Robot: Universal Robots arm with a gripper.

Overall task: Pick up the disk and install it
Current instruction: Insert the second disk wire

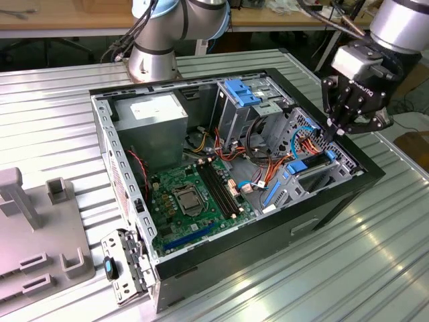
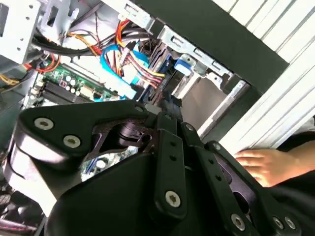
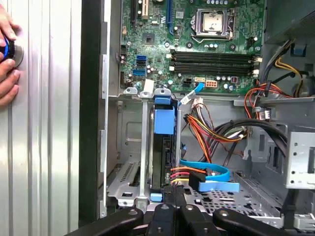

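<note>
On the ribbed metal table (image 1: 375, 268), at the exterior view's left, sits a grey plastic fixture (image 1: 40, 228) with upright posts, and just beside the open computer case (image 1: 221, 248) a small metal bracket (image 1: 124, 265) with a blue clip leans at the case's near corner. Inside the case, the green motherboard (image 1: 201, 194) lies flat with its processor socket and dark memory slots showing, the grey power supply (image 1: 151, 114) sits toward the far side, and a blue latch piece (image 1: 241, 90) tops the metal drive cage behind. Toward the exterior view's right, red, orange and yellow cables (image 1: 308, 144) run across to the drive bay, where the disk (image 3: 163, 147) stands on edge in its slot between the metal bay walls, its blue carrier tab facing out and a flat blue data cable (image 3: 211, 179) curling just beside it. Directly above that bay hangs the gripper (image 1: 335, 131), its fingers drawn close together with nothing between them, tips just over the disk's end. A person's hand (image 3: 7, 64) rests on the table beside the case in both wrist views.
</note>
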